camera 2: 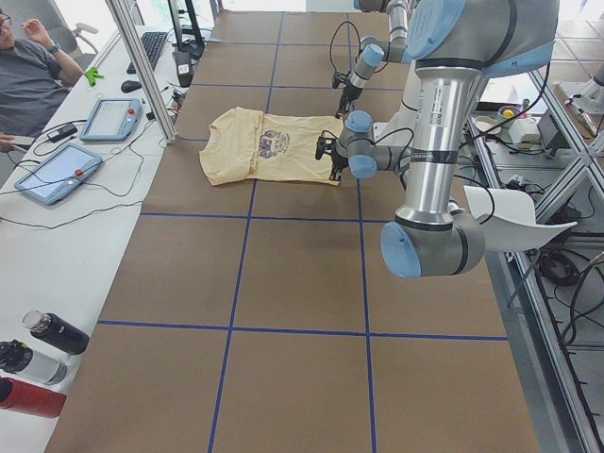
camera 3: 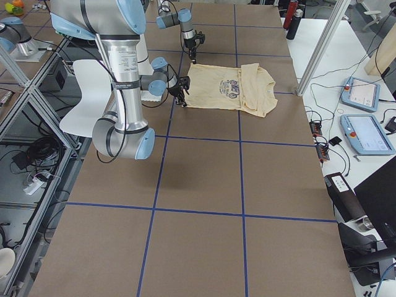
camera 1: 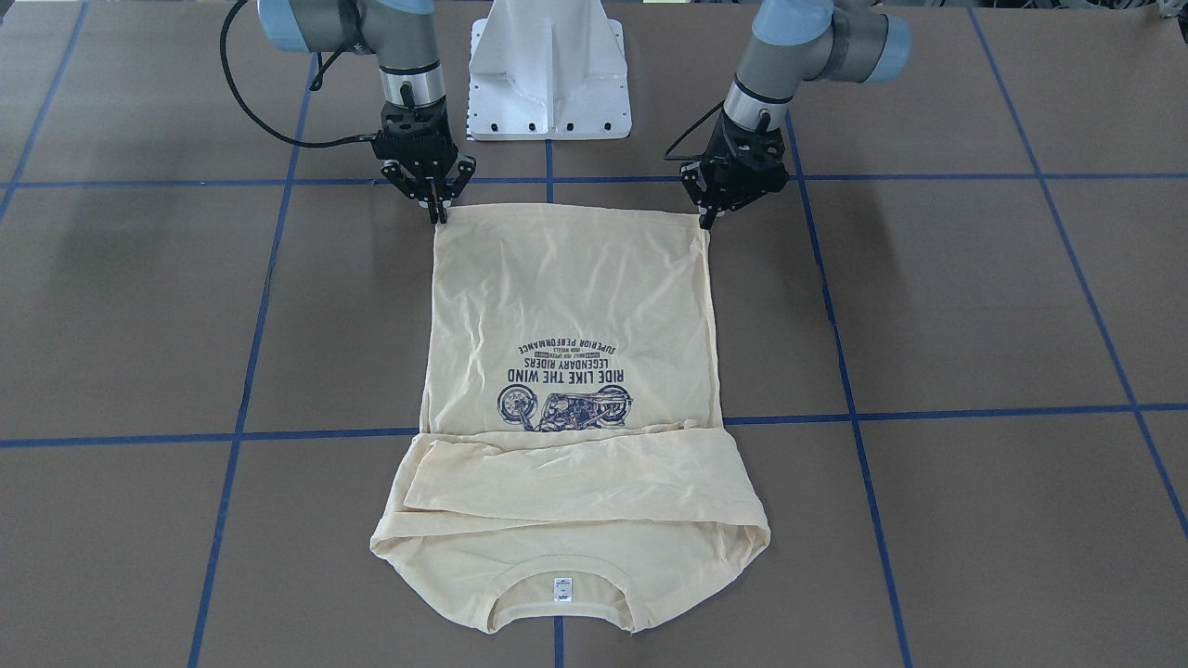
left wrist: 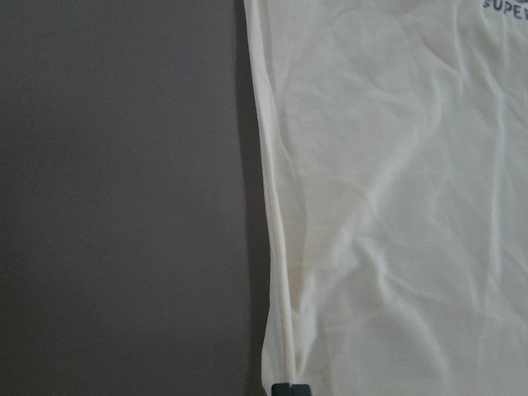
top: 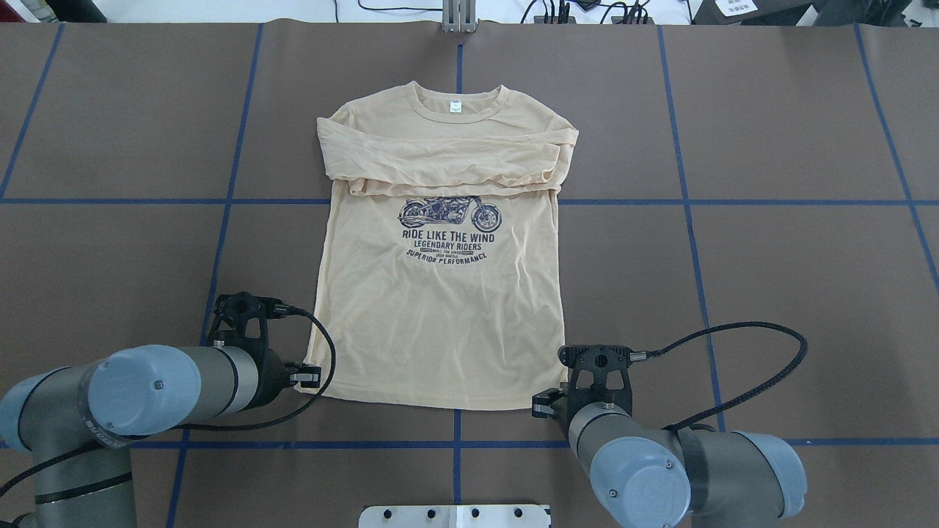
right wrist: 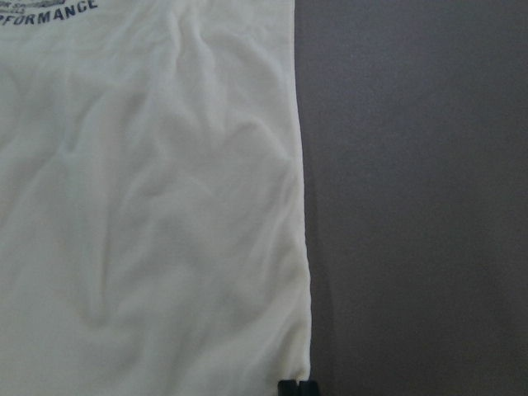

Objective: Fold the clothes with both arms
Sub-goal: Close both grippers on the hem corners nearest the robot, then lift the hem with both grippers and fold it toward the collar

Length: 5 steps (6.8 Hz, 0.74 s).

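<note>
Overhead exterior view is showing the T-shirt [top: 440, 315] lying flat in the middle of the surface [top: 770, 293], its long axis running from the robot's edge, hem nearest, to the far edge. The left gripper [camera 1: 710, 219] and right gripper [camera 1: 437, 215] are each pinching their own hem corner, fingers closed on cloth.

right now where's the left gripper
In the front-facing view the left gripper is on the right side, tips down at the shirt's hem corner, at the end near the white base.
</note>
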Each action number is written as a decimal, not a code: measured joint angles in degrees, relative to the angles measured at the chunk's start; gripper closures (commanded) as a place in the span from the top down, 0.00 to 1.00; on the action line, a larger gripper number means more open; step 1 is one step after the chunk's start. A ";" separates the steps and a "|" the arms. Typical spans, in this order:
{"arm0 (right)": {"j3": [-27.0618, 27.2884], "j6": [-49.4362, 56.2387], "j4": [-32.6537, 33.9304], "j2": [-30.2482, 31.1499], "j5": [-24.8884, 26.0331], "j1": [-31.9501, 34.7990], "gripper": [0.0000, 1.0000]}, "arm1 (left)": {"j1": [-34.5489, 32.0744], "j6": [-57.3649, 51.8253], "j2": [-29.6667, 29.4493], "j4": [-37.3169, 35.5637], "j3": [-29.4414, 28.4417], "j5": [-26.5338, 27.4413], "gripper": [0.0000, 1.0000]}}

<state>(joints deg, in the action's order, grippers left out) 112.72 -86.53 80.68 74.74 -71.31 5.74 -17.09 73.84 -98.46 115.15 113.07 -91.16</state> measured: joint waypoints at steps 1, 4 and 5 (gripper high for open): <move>1.27 0.10 0.02 0.19 -0.12 0.29 0.00 | -0.09 -0.16 0.33 -0.32 1.49 -0.65 0.00; 12.67 0.20 5.12 3.71 -3.07 0.81 0.00 | -0.81 -0.42 0.67 -5.24 9.83 -5.22 0.00; 18.76 0.16 9.80 4.90 -5.76 -0.03 0.00 | -0.80 -0.45 1.21 -9.35 14.90 -6.85 0.00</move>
<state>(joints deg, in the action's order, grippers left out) 131.48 -86.37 90.48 79.65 -77.07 5.71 -17.89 73.40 -97.24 105.81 127.98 -98.01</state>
